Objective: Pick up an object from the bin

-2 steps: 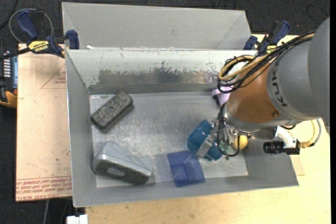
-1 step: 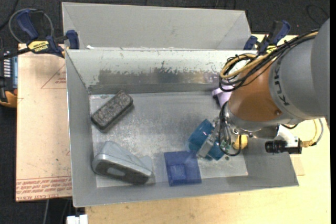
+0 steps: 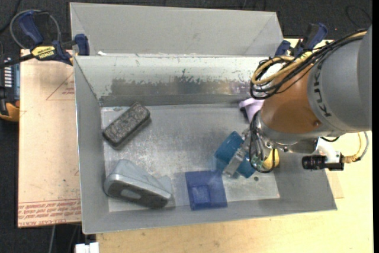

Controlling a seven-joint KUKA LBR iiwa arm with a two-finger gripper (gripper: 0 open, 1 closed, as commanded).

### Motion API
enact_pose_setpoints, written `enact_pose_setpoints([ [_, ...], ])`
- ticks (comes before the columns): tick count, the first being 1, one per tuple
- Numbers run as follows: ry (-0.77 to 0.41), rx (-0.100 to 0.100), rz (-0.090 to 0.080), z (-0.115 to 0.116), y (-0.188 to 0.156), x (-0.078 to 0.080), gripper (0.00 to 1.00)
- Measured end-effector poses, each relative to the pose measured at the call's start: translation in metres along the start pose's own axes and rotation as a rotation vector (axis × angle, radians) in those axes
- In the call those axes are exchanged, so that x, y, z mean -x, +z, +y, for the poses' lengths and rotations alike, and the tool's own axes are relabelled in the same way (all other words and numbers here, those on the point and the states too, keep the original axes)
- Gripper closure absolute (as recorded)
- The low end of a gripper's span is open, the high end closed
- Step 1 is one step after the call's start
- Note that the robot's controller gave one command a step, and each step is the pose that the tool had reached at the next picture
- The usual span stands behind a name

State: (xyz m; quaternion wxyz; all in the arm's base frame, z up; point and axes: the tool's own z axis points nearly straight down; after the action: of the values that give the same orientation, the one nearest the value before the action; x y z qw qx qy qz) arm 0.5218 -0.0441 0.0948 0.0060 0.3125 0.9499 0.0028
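My gripper (image 3: 243, 161) is low in the right part of the bin, under the orange wrist cover. It is right against a light blue blocky thing (image 3: 228, 147) that lies tilted on the floor; a teal bit shows just below the gripper. Whether the blue thing sits between the jaws is hidden by the wrist. A darker blue square piece (image 3: 205, 189) lies flat just to the lower left of the gripper, near the front wall.
A dark grey speckled block (image 3: 126, 124) lies at the back left. A grey wedge-shaped thing with a dark base (image 3: 137, 186) rests in the front left corner. A pale purple scrap (image 3: 250, 106) peeks out behind the arm at the back right.
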Motion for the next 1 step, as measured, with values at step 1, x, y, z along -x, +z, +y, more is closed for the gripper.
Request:
enact_pose_setpoints([
  [1,-0.001,0.0,0.002,0.0001,-0.0068,-0.0004,1.0],
])
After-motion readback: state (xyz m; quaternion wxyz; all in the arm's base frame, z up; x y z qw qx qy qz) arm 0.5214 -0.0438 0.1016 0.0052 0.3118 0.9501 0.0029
